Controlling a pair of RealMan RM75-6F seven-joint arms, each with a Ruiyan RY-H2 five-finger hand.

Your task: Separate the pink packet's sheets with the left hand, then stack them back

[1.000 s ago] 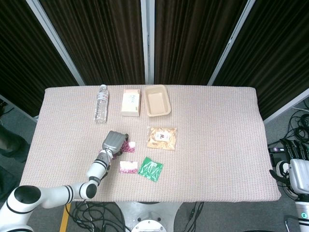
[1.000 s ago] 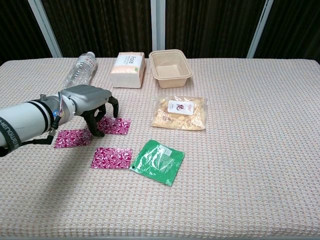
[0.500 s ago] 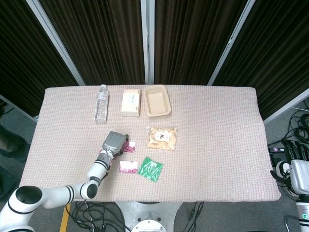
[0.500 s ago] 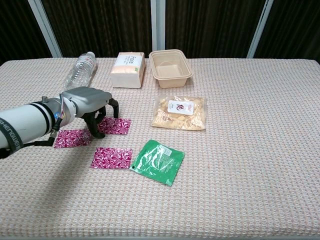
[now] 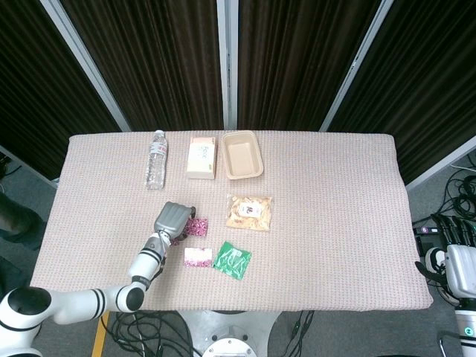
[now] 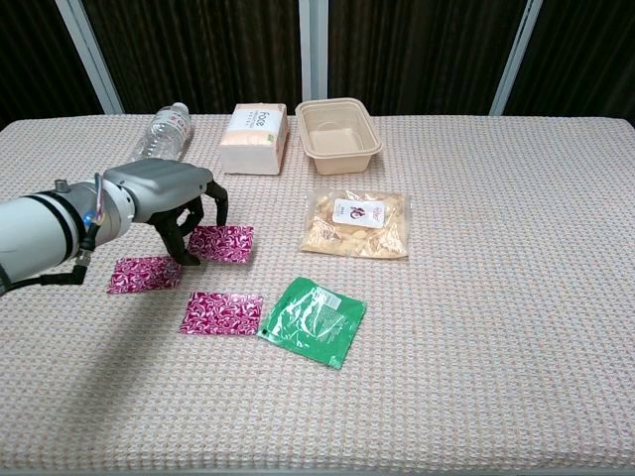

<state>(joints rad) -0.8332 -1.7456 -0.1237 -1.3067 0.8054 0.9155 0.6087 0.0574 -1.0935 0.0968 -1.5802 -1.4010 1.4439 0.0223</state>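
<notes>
Three pink sheets lie near the front-left part of the table (image 6: 516, 327). The far sheet (image 6: 221, 242) is pinched at its left end by the left hand (image 6: 164, 193), fingers curled down. The middle sheet (image 6: 145, 274) and the near sheet (image 6: 222, 312) lie flat, apart, the near one beside a green packet (image 6: 313, 319). The right hand (image 5: 452, 249) hangs off the table's right edge; its state I cannot tell.

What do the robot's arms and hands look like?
The left arm is white and round with black rings at its joints. The left hand has a grey back and black fingers. The right hand, at the picture's edge, looks alike.
</notes>
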